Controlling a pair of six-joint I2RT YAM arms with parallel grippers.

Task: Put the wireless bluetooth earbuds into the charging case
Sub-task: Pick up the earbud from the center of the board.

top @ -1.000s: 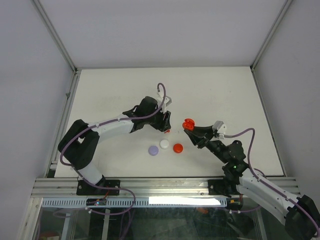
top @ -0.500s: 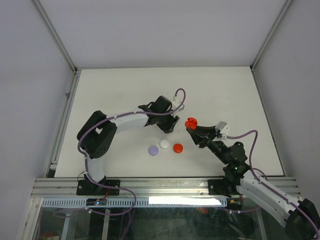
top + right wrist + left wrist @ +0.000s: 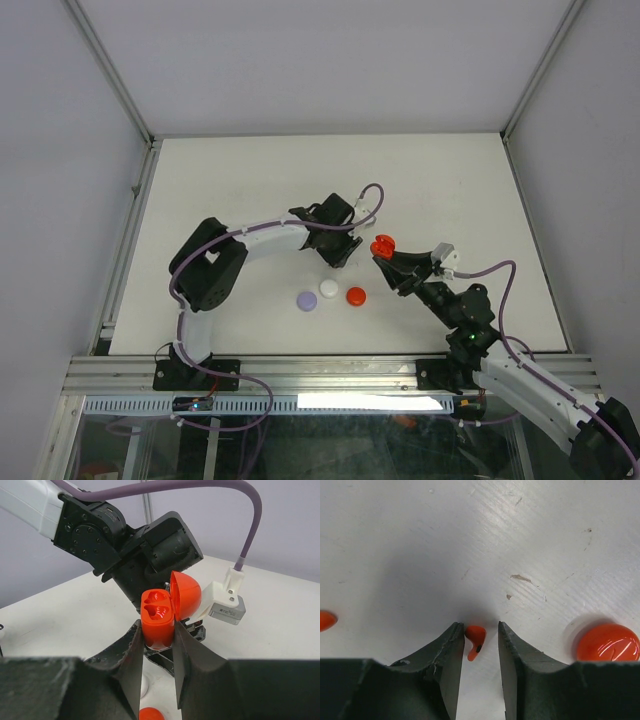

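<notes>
While the right gripper is clamped on the small glossy red plastic charging case, its hinged lid open over two hollows in the middle of the right wrist view, the left gripper stands low over the white table. Its jaws are a little apart around one tiny red stemmed plastic earbud, low in the middle of the left wrist view. The bud lies just beside the jaw at frame left, with a gap to the other.

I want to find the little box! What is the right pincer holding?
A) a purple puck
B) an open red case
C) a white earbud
B: the right pincer is shut on the red case, which stands flipped open.
</notes>
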